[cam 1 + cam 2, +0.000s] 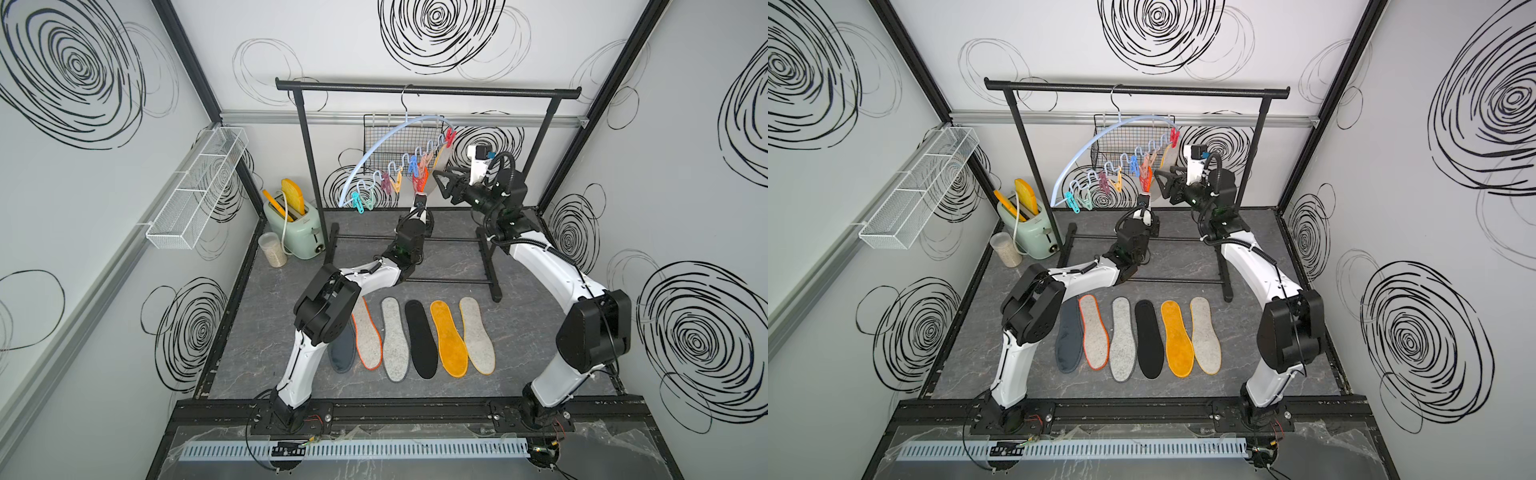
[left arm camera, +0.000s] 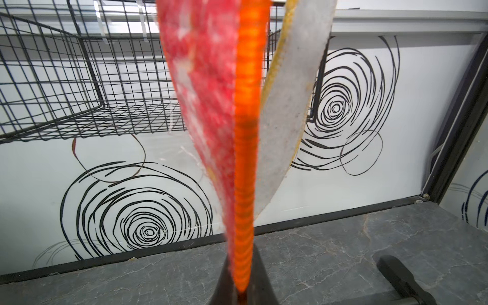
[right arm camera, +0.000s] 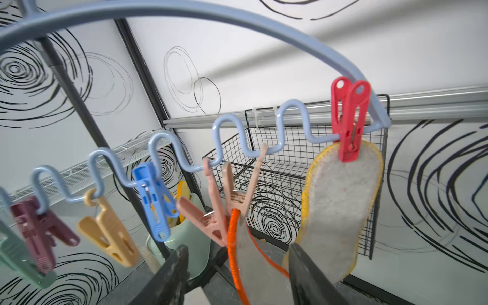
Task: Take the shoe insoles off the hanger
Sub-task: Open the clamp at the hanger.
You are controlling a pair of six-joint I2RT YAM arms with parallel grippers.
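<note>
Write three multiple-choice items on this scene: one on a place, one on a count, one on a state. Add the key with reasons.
1. The yellow-edged insole hangs: A) from the red peg at the hanger's end; B) in the toaster; C) in the white wire basket.
2. How many insoles lie on the table? A) four; B) six; C) eight.
3. The left gripper is: A) open over the table; B) shut on the orange-edged insole; C) shut on a blue peg.
Key: 1 A, the red peg pinches its top; 2 B, six lie in a row in both top views; 3 B, its jaws clamp that insole's lower end.
</note>
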